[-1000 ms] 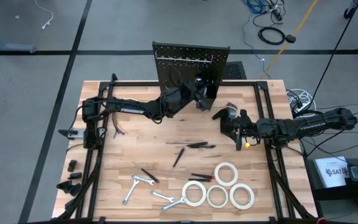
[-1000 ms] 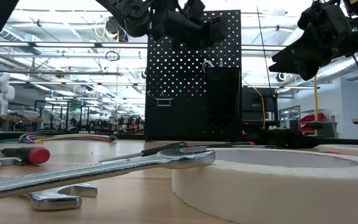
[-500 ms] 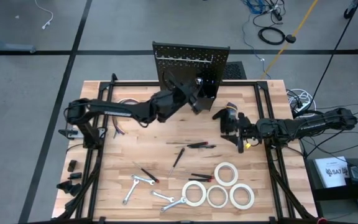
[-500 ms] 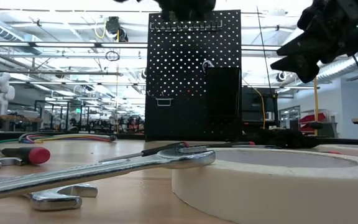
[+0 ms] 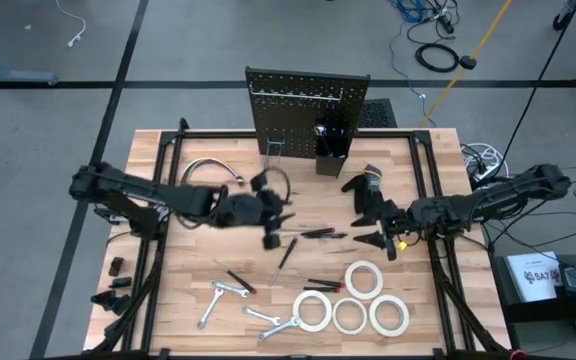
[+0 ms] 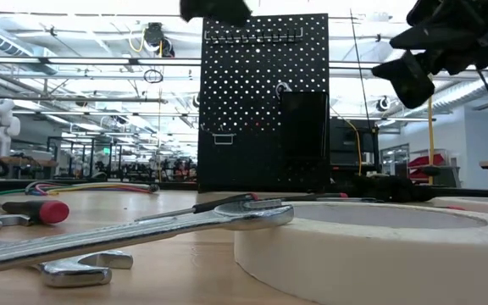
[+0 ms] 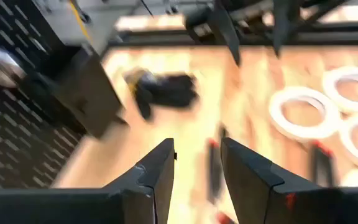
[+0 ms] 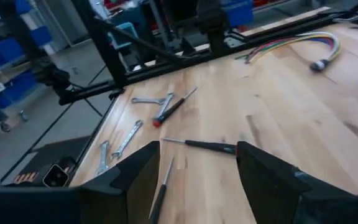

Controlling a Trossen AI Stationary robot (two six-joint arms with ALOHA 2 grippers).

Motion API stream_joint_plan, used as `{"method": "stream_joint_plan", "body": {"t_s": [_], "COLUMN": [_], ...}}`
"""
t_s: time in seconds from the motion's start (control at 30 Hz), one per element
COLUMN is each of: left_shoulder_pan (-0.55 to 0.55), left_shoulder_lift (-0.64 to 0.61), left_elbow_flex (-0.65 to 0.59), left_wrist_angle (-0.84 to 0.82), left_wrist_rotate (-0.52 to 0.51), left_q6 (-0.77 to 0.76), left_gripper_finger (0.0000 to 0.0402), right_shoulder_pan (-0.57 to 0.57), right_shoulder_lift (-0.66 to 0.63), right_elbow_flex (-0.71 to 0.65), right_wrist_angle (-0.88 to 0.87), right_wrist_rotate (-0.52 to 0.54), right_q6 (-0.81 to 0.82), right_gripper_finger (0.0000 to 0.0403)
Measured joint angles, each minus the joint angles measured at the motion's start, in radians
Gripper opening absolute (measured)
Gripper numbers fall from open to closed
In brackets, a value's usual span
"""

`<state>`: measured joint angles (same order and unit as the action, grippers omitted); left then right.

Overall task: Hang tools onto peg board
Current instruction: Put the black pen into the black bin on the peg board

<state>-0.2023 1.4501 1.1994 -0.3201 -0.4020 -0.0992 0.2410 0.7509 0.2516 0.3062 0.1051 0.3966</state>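
Observation:
The peg board [image 5: 306,100] stands upright at the table's far edge, with a small black bin [image 5: 330,160] on its front. Screwdrivers [image 5: 318,233] lie at mid-table. Wrenches [image 5: 273,320] and white tape rolls [image 5: 364,280] lie near the front edge. My left gripper [image 5: 271,240] hovers open over the table's middle, above the screwdrivers [image 7: 213,168], nothing between its fingers. My right gripper [image 5: 376,240] hovers open to the right of them, with nothing in it; its wrist view shows a screwdriver [image 8: 201,145] and wrenches [image 8: 123,140] beyond its fingers.
A black glove [image 5: 366,185] lies right of the bin. A bundle of coloured wires [image 8: 297,42] lies by the left arm's base. In the low view a large wrench [image 6: 142,233] leans on a tape roll [image 6: 371,246].
My left gripper has drawn back from the peg board's bin toward the table's near edge and a little to the left, turning as it went; it now hangs over the mid-table screwdrivers. My right gripper has swung slightly toward the near edge.

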Motion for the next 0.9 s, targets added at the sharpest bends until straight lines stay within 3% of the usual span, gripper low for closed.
{"method": "stream_joint_plan", "body": {"t_s": [0.27,0.4,0.5,0.73,0.9], "left_shoulder_pan": [-0.171,-0.237,-0.27,-0.317,-0.317], "left_shoulder_lift": [-0.047,-0.045,-0.047,-0.046,-0.034], "left_elbow_flex": [-0.238,-0.309,-0.337,-0.342,-0.342], "left_wrist_angle": [0.071,0.057,0.033,-0.002,0.019], "left_wrist_rotate": [-0.106,-0.1,-0.038,0.024,0.028], "left_q6": [-0.256,-0.357,-0.407,-0.382,-0.321], "left_gripper_finger": [0.0134,0.0134,0.0134,0.0134,0.0134], "right_shoulder_pan": [0.052,0.078,0.083,0.074,0.075], "right_shoulder_lift": [0.249,0.377,0.47,0.641,0.697], "right_elbow_flex": [0.042,0.138,0.21,0.33,0.404], "right_wrist_angle": [0.141,0.136,0.139,0.106,-0.086], "right_wrist_rotate": [-0.003,-0.003,0.001,0.0,0.006], "right_q6": [0.016,-0.047,-0.096,-0.066,-0.025], "right_gripper_finger": [0.0206,0.0206,0.0206,0.0205,0.0205]}}
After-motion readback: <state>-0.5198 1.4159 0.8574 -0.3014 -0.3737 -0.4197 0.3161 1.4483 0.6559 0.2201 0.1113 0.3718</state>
